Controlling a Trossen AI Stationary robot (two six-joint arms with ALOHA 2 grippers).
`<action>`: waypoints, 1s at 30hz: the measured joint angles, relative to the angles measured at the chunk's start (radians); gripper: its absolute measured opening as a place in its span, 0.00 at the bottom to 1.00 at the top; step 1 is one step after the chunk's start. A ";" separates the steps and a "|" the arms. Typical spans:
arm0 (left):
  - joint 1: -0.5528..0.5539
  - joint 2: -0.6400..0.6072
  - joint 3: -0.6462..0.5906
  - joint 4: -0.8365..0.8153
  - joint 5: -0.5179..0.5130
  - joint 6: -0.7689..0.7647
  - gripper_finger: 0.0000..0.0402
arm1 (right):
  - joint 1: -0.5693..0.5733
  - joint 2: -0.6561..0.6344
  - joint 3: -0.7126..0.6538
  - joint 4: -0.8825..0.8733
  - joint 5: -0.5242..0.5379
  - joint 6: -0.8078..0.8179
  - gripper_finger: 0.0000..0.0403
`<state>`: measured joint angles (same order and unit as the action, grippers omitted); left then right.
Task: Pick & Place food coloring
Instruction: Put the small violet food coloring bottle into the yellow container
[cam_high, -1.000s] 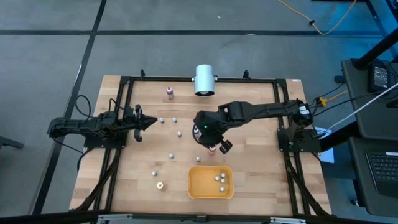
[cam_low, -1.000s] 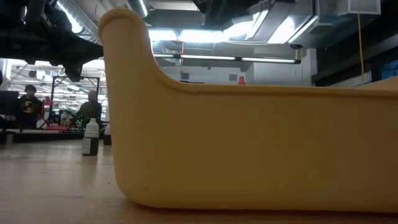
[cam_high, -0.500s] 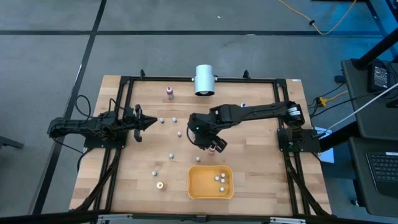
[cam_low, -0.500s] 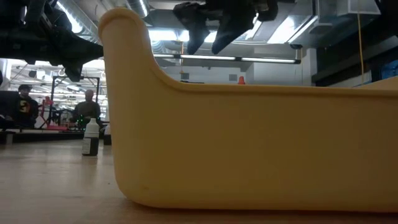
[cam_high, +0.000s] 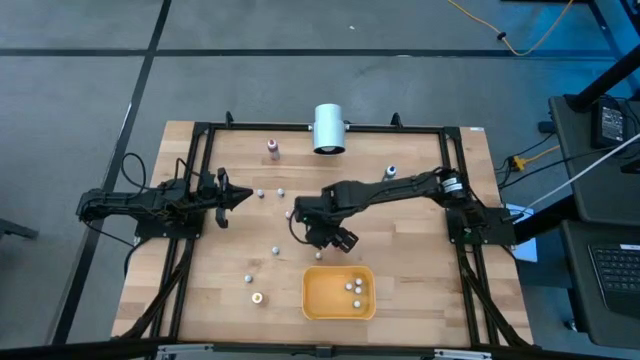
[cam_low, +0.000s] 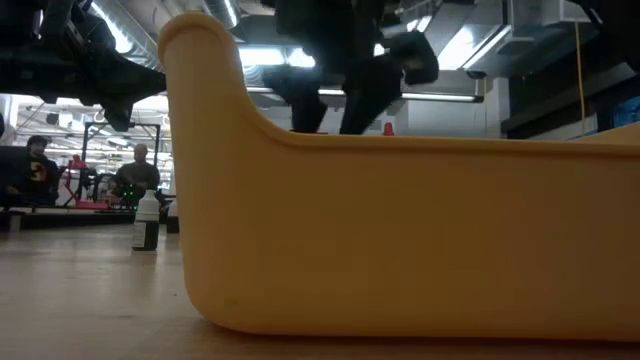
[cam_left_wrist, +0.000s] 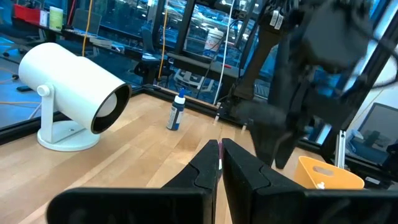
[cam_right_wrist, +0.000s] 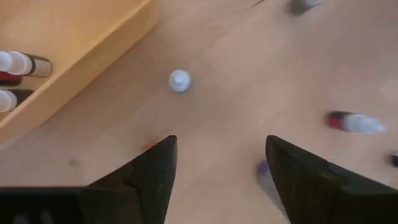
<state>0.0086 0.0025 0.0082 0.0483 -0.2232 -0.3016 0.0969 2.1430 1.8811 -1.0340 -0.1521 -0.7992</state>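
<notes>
Bottles of food coloring lie scattered over the table (cam_high: 420, 250) in the middle of the high view, and some are already in the orange tray (cam_high: 312, 298) at lower centre. At the left, the left gripper (cam_high: 243, 197) waits with its fingers pressed together, far from the work. In the centre, the right gripper (cam_high: 330, 238) hangs above the wood just over the tray's upper edge, fingers spread and holding nothing. In its wrist view a standing white-topped bottle (cam_right_wrist: 180, 80) is just ahead between the fingers, and another standing bottle (cam_right_wrist: 356, 122) is to the right. I judge the right arm is clearly nearer.
</notes>
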 joint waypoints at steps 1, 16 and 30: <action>0.000 0.000 0.000 0.000 0.000 0.000 0.04 | 0.005 0.012 -0.001 -0.003 0.001 0.002 0.61; 0.000 0.000 0.000 0.000 0.000 0.000 0.04 | 0.069 0.097 -0.001 0.039 -0.061 0.001 0.47; 0.000 0.000 0.000 0.000 0.000 0.000 0.04 | 0.069 0.105 -0.025 0.138 -0.071 0.002 0.45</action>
<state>0.0084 0.0025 0.0082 0.0486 -0.2230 -0.3014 0.1661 2.2482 1.8560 -0.8959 -0.2226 -0.7969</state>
